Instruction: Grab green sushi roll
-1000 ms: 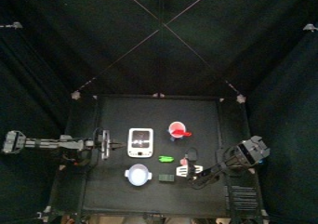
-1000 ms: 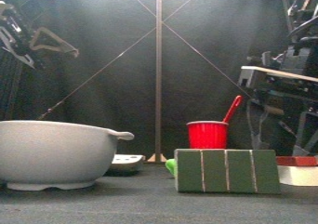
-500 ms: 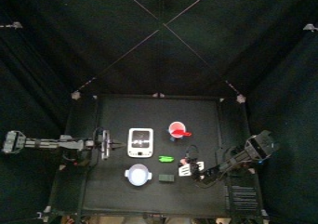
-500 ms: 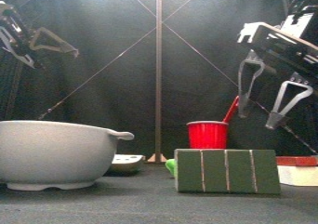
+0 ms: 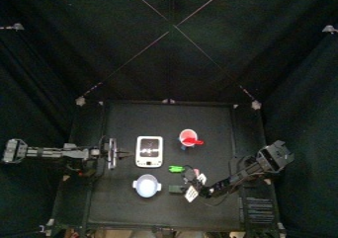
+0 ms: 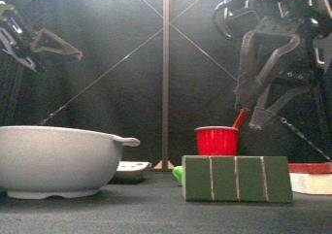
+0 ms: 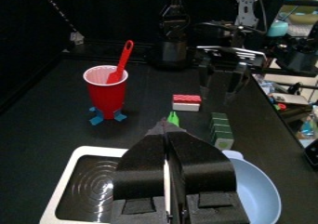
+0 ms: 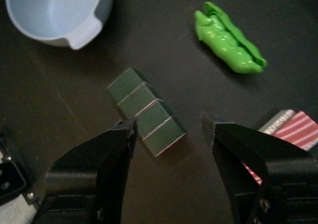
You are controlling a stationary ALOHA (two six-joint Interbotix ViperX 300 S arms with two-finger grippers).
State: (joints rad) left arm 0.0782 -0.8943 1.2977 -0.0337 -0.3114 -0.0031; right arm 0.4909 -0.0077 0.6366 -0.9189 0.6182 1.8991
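The green sushi roll (image 8: 147, 116) is a dark green block of several segments lying on the black table. It stands large in the front view (image 6: 236, 179) and is small in the top view (image 5: 173, 191). My right gripper (image 8: 187, 172) is open and empty, pointing down above the roll, with one finger on each side. It hangs high above the roll in the front view (image 6: 259, 97) and sits near the table's front in the top view (image 5: 197, 194). My left gripper (image 7: 170, 167) is shut and empty and rests at the left (image 5: 117, 153).
A green pea pod (image 8: 230, 37) and a red-and-white sushi piece (image 8: 292, 130) lie close to the roll. A pale bowl (image 6: 58, 160) stands at the front left. A red cup with a spoon (image 6: 216, 141) stands behind the roll. A white toy stove lies just to the right of the left gripper.
My right arm has swung toward the table's front and turned its open gripper down over the green sushi roll. The left arm has not moved.
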